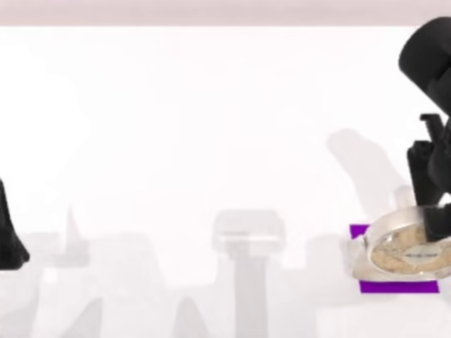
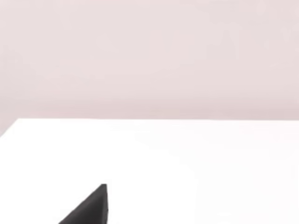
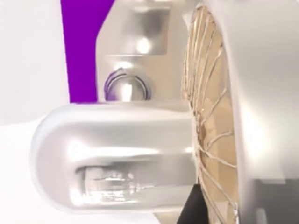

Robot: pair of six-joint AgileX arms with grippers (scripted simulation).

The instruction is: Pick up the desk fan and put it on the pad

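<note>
From above, the desk fan (image 1: 405, 248) sits on the purple pad (image 1: 361, 232) near the right edge of the white table (image 1: 211, 127). The fan covers most of the pad, so only a strip of purple shows on its left and along the front. The right gripper (image 1: 435, 220) hangs over the far right side of the fan's round ring and touches it. The black right arm goes up along the right edge. Whether this gripper squeezes the fan or has let go cannot be told from the pictures. The left arm (image 1: 8, 232) is parked at the left edge of the table, well apart from the fan.

The left wrist view shows only bare white table (image 2: 187, 163) and one black fingertip (image 2: 91, 207) of the left gripper. Whether that gripper is wide or closed cannot be told.

The right wrist view is very close to the desk fan (image 3: 140, 154). Its shiny rounded body, thin wire grille and golden blades fill the picture. A piece of the purple pad (image 3: 81, 46) shows behind it. A dark finger (image 3: 191, 210) of the right gripper rests against the grille.
</note>
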